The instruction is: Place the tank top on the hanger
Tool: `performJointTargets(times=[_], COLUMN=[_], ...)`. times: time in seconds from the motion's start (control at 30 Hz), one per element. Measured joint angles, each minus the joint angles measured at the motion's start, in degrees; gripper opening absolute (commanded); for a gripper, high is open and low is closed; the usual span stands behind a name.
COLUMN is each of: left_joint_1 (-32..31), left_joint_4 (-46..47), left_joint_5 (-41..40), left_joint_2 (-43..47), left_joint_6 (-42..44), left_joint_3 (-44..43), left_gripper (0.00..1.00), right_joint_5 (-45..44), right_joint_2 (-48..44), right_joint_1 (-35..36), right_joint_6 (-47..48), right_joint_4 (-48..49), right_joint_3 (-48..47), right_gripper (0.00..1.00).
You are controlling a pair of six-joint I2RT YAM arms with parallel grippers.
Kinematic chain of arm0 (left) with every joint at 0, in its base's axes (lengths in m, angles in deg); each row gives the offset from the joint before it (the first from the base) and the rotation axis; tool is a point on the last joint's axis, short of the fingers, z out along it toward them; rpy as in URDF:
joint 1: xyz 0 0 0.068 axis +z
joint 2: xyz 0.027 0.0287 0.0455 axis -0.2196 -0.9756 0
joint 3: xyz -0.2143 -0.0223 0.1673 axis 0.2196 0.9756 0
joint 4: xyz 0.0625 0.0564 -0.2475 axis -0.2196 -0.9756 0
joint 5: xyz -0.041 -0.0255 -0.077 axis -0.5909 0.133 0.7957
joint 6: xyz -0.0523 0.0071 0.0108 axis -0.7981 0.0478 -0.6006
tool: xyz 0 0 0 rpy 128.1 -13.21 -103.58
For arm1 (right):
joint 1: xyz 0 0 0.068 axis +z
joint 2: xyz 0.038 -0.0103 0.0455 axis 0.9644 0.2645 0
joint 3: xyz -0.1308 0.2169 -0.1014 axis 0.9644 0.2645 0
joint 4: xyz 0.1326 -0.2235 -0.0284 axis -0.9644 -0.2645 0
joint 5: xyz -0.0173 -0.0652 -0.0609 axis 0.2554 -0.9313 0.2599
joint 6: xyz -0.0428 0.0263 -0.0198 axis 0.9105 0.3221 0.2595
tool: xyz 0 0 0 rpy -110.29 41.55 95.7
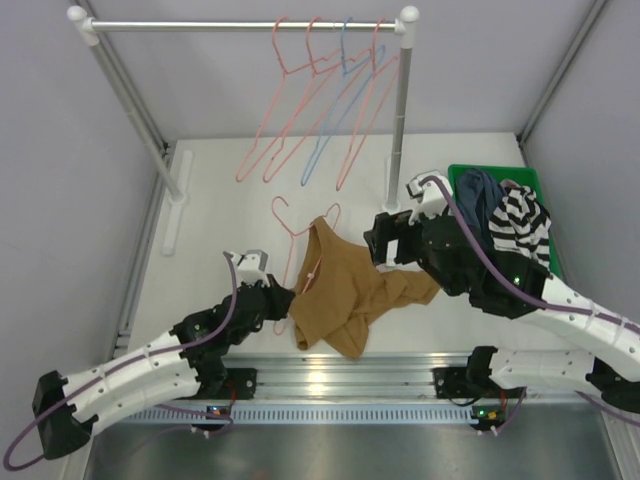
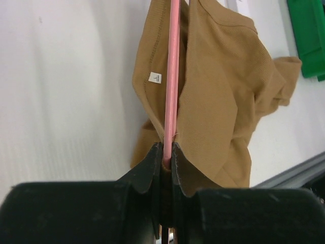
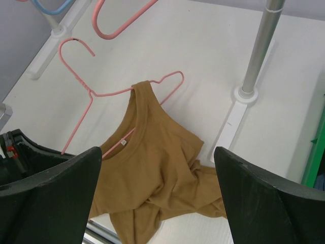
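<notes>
The only lettering sits on a small white tag [image 2: 155, 77] inside the tank top [image 2: 218, 86] neckline, a single dark mark, seemingly "L", with the finer print beneath it too small to read.

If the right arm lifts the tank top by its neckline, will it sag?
Probably floppy: the tank top lies bunched and folded over itself. Likely light, since the knit looks thin. It could snag on the hanger, whose wire runs into the neckline.
</notes>
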Motion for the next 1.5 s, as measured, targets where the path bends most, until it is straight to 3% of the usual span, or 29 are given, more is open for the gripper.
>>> performJointTargets(times=[0.17,0.47,0.73,0.87,1.5], left_joint_1=[7.0,38.2,59.6,63.1,63.3], left_joint_4=[-3.4,-3.9,-5.1,-6.0,-20.1], left_joint_5=[-0.4,15.4,29.7,31.6,32.5], left_joint_2=[-0.4,-6.3,-15.4,-17.5,-25.4], left_joint_6=[0.0,8.0,17.0,21.4,36.2], left_joint_3=[-1.5,-7.9,-21.6,-27.8,-56.1], left_gripper=[0.0,0.0,0.0,0.0,0.0], right_joint_5=[0.0,0.0,0.1,0.3,1.5], right_joint_2=[-1.0,-2.8,-2.8,-2.6,-1.7], right_joint_1=[0.0,0.0,0.0,0.0,0.0], right_joint_6=[0.0,0.0,0.4,1.2,5.5], right_joint_4=[0.0,-0.5,-1.9,-2.4,-2.6], right_joint_3=[0.0,0.0,0.0,-0.1,-0.4], right_gripper=[0.91,0.91,0.91,0.92,0.93])
